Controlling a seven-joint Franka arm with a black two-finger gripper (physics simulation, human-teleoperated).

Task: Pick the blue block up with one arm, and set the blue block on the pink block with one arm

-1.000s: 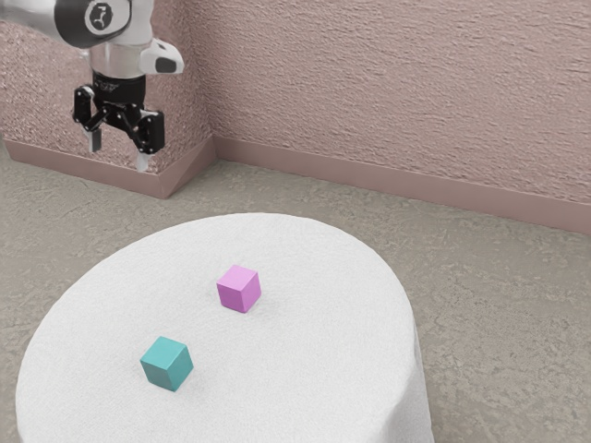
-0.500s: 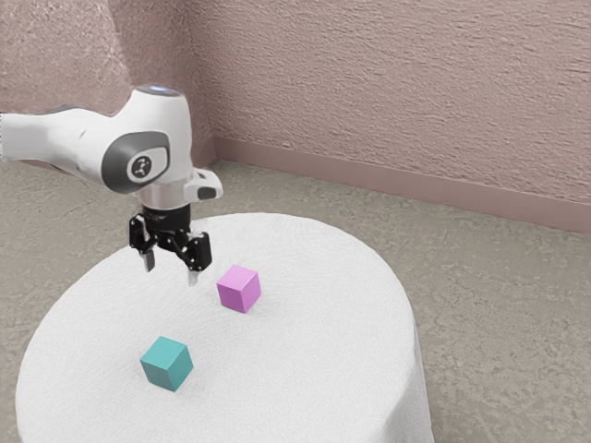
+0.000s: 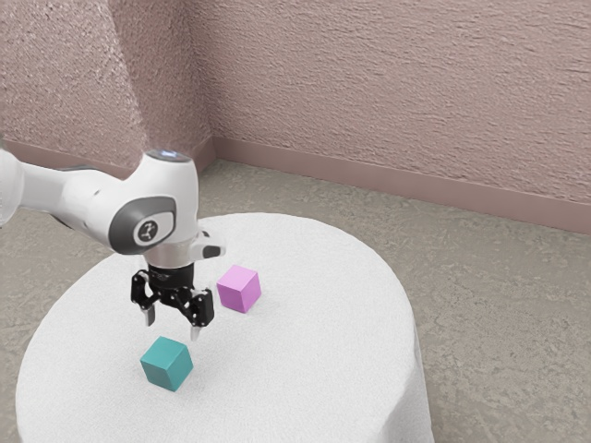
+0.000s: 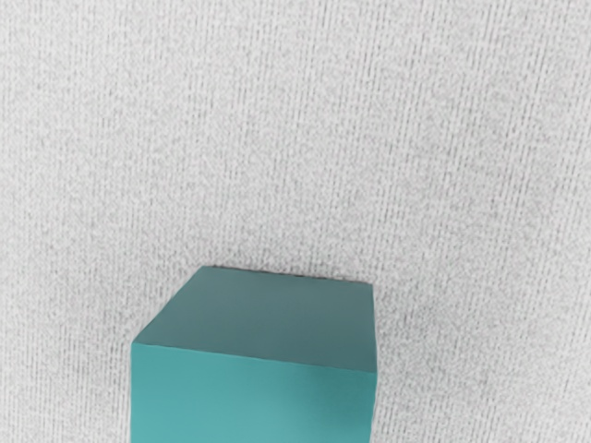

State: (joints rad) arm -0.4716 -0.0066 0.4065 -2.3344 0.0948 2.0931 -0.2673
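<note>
White cloth covers our round worktop point(image 3: 314, 369), and two cubes sit on it, apart from each other. The blue block point(image 3: 166, 363), teal in shade, rests toward the exterior view's left and nearer the camera. The pink block point(image 3: 238, 288) rests farther back, toward the exterior view's right.

From the side we see our white arm point(image 3: 92, 198) coming in from the exterior view's left and bending down. The black pincer point(image 3: 170, 329) hangs just above the blue block without touching it. Its two fingers point(image 3: 195, 325) point down and stand spread with nothing between them, so the pincer is open and empty. The pink block is near the pincer but clear of it. This side view also gives us the rough pink wall point(image 3: 388, 83) and the speckled floor point(image 3: 499, 295) around the worktop.

The wrist view adds a close look from above. There the blue block point(image 4: 259, 369) sits right under the hand, its top face and one side face both plain to see. It lies flat on the woven cloth of the worktop point(image 4: 277, 138).
</note>
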